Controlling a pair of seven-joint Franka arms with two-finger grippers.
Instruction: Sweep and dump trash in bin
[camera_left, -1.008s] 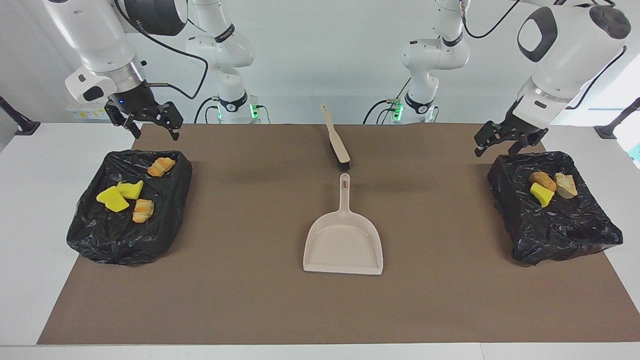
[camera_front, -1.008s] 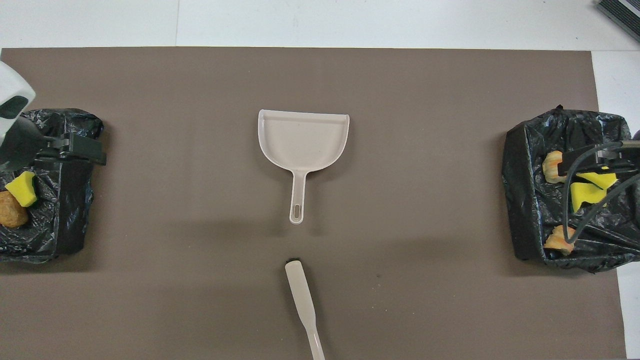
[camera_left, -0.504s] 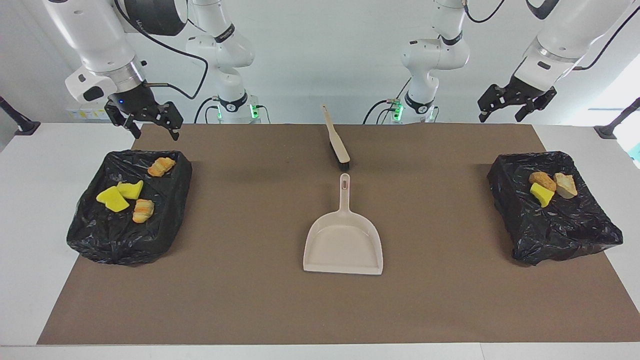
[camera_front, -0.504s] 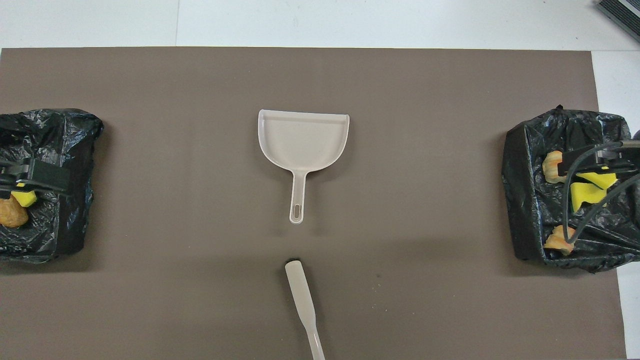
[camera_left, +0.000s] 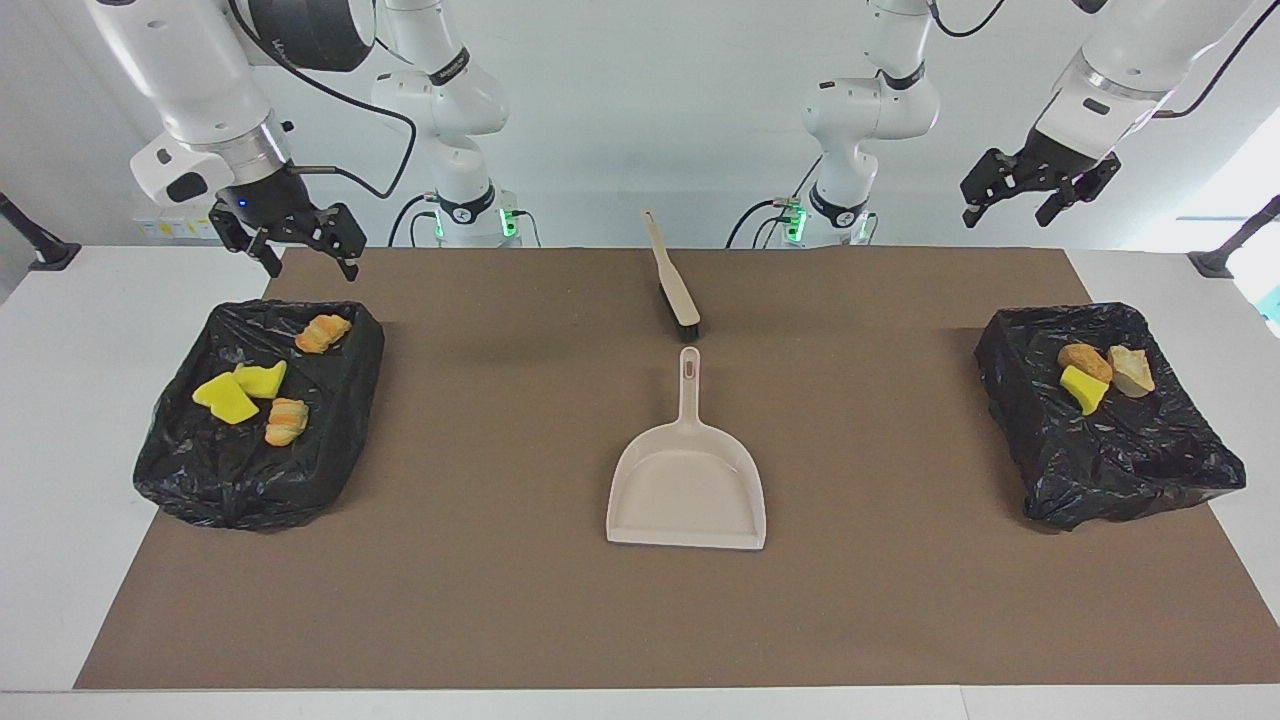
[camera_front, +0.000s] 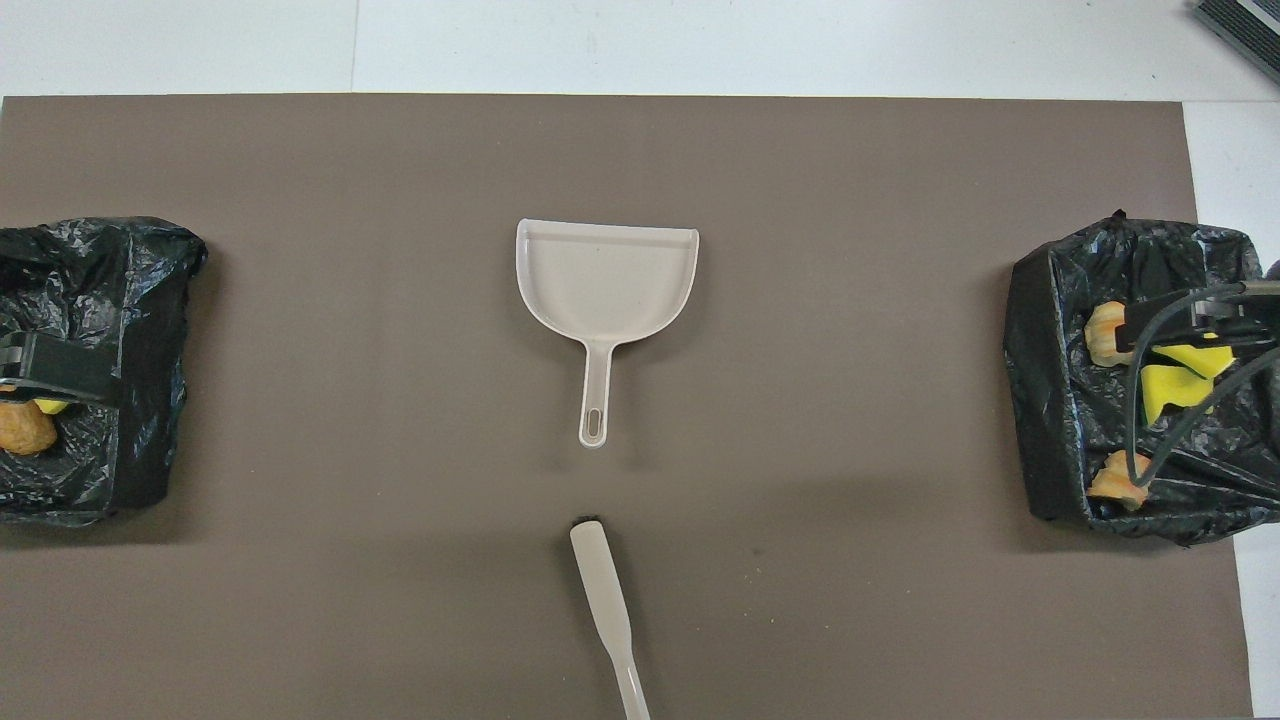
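Observation:
The trash lies in two black-bagged bins. The bin at the right arm's end holds two yellow wedges and two orange-brown lumps. The bin at the left arm's end holds a brown lump, a yellow wedge and a tan chunk. My right gripper hangs open and empty over the middle of its bin. High above the other bin, my left gripper is open and empty too.
A beige dustpan lies mid-mat, its handle pointing toward the robots. A beige brush lies just nearer to the robots than that handle. A brown mat covers the white table.
My left gripper has risen from well above its bin to higher still and drawn back toward the robots. The right arm and the trash have not moved.

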